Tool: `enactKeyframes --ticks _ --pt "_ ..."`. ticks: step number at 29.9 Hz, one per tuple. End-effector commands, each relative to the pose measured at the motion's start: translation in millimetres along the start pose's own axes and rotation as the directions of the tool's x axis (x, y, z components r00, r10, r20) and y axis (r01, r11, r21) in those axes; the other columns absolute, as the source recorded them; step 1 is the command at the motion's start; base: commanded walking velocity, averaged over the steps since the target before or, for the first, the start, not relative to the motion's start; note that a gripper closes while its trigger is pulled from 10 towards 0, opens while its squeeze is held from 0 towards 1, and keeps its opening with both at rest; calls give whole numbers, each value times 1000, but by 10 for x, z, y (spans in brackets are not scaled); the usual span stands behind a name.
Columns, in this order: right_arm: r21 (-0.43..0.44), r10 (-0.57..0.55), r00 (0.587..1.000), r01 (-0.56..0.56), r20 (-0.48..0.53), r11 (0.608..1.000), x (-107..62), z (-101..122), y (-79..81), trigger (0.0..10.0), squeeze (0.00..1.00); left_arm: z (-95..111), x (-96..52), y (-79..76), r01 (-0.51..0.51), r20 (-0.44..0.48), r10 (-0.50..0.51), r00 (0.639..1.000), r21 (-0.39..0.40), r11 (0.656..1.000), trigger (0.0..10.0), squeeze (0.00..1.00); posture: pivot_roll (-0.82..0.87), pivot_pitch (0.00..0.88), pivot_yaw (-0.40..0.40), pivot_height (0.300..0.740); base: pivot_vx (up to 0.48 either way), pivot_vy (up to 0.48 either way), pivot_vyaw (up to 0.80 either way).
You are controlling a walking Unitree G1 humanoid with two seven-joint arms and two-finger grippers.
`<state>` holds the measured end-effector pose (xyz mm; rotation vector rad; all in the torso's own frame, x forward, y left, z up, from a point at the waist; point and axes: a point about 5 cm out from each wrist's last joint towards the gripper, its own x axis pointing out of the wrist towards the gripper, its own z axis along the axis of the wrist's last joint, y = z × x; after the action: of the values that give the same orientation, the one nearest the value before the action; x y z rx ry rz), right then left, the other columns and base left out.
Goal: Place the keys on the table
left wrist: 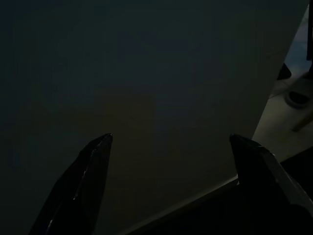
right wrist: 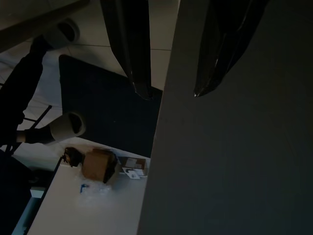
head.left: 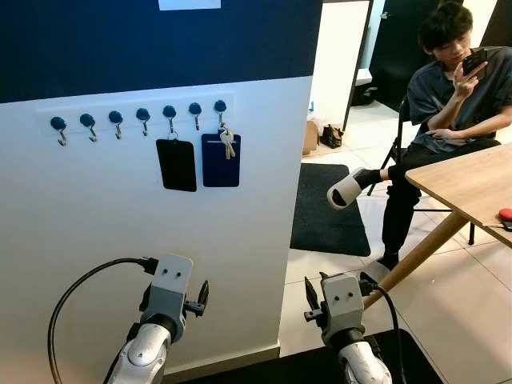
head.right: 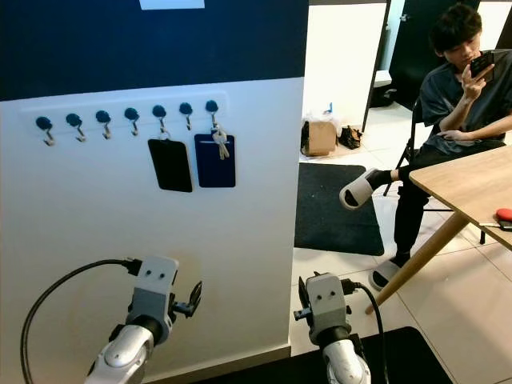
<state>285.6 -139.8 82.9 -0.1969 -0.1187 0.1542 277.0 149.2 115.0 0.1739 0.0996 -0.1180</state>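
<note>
At upper centre of the frame: metal keys (head.left: 228,142) hang from the last blue-knobbed hook (head.left: 220,106), against a flat navy card (head.left: 221,160) | wooden table (head.left: 472,186) at right edge | left gripper (left wrist: 168,142) spread wide, low left | right gripper (right wrist: 171,93) fingers parted, low centre

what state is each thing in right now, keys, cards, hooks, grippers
keys: hanging on the last hook, over the blue card
blue card: hanging
black card: hanging
other hooks: bare
left gripper: open, low by the wall
right gripper: open, low
table: no keys on it
</note>
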Motion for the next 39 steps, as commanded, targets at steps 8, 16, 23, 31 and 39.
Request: enactKeyframes --ticks 8,16,23,31,39 --pt "-2 0 1000 0 -19 1000 -21 -34 17 10000 0 -73 -2 -14 3 -24 -3 1000 3 1000 10000 86 87 94 72 740 0 0 0" --pt "0 0 1000 0 -22 1000 -33 -38 19 10000 0 -82 -12 -18 0 -27 0 1000 1 1000 10000 86 92 104 71 740 0 0 0" --pt "-1 -3 999 3 -41 1000 -54 -88 19 10000 0 -122 -38 1 -15 -50 15 999 -3 1000 10000 67 95 109 67 740 0 0 0" --pt "1 -68 994 68 -85 998 -179 -177 -120 10000 0 -180 -99 77 -64 -71 65 995 17 998 10000 0 102 115 64 740 0 0 0" --pt "-6 -111 990 111 -86 994 -253 -176 -207 10000 0 -165 -107 78 -64 -82 63 995 -1 998 10000 0 90 121 84 740 0 0 0"
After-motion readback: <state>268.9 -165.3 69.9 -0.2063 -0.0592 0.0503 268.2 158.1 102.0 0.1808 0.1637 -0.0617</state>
